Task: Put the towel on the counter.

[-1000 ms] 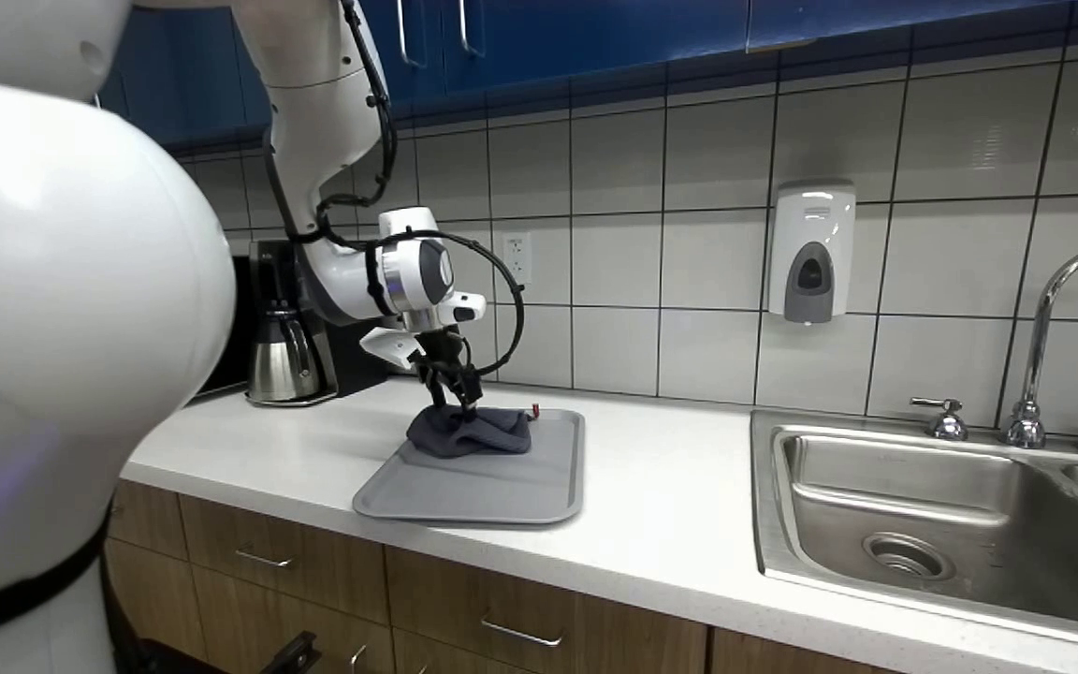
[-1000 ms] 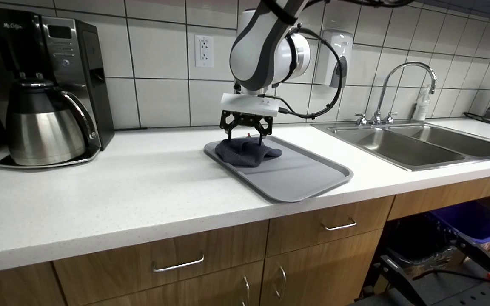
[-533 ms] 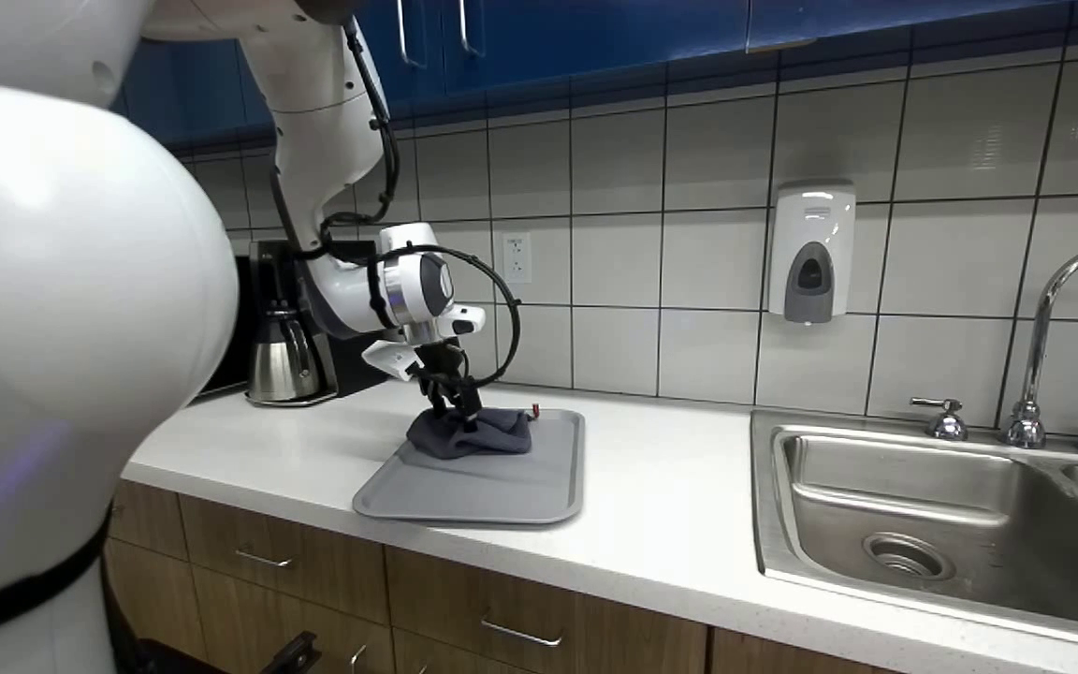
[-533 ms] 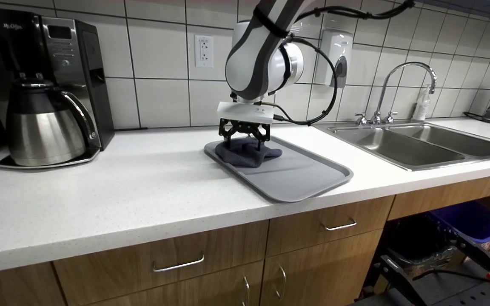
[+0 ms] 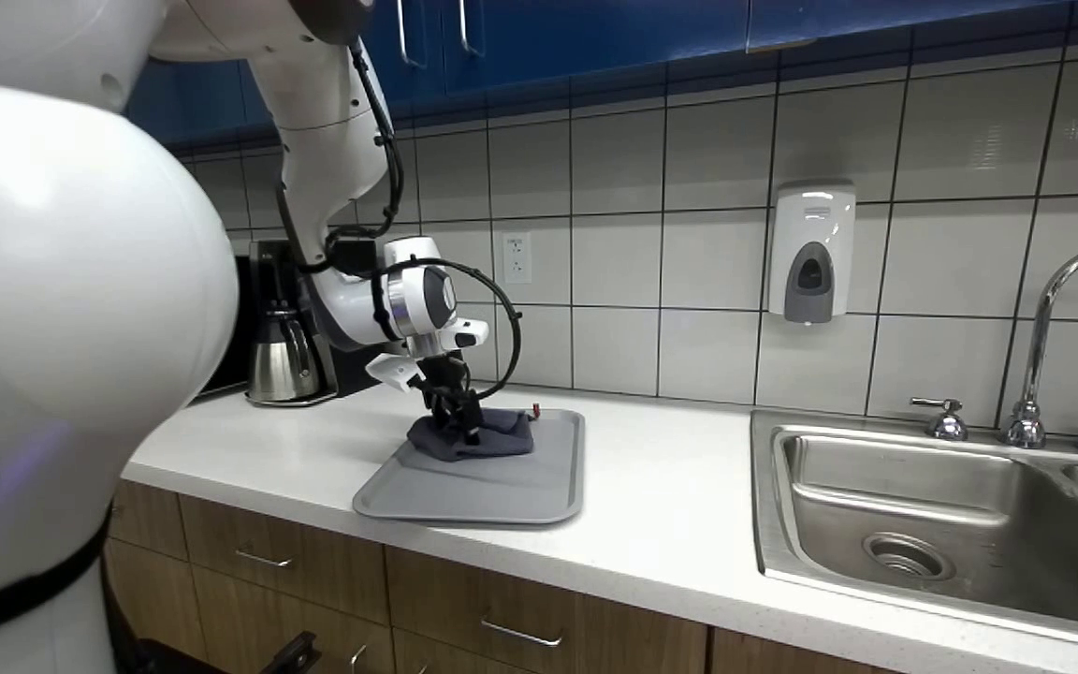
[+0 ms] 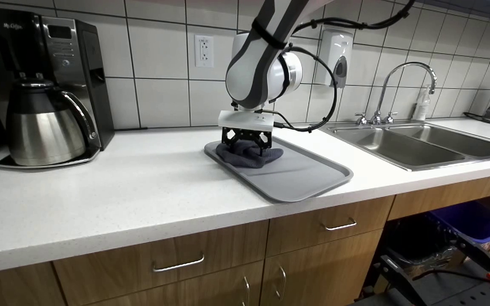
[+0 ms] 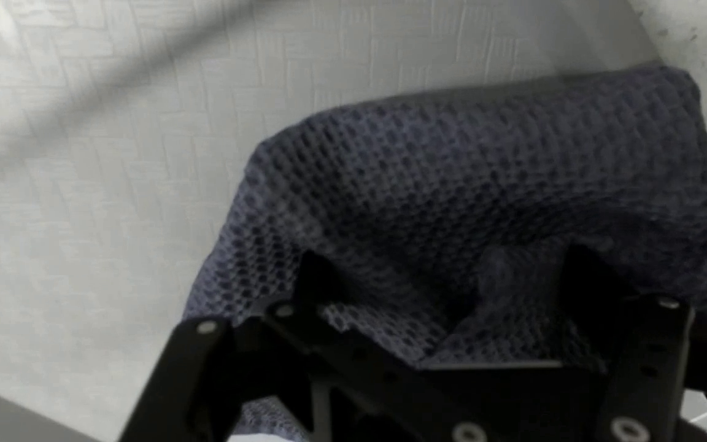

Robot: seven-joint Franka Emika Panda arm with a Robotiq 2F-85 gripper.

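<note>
The towel [image 6: 243, 160] lies crumpled on the far left part of the tray [image 6: 306, 175] on the counter [image 6: 151, 182], long axis running left to right, a flap pointing right. The claw [image 7: 448, 264] is released, spread around its folds.

Towel [image 7: 445, 178]: dark slate-grey cloth of pitted, waffle-like texture, crumpled into a low, rounded heap with deep folds across its top. It lies on a grey tray [image 6: 300, 176], at the far left part of it in both exterior views; in the wrist view one end overlaps the tray's rim. Counter [image 6: 121, 182]: a flat, level, white surface, finely speckled, with a thick, squared near edge; it extends left and right of the tray, which rests upon it.
</note>
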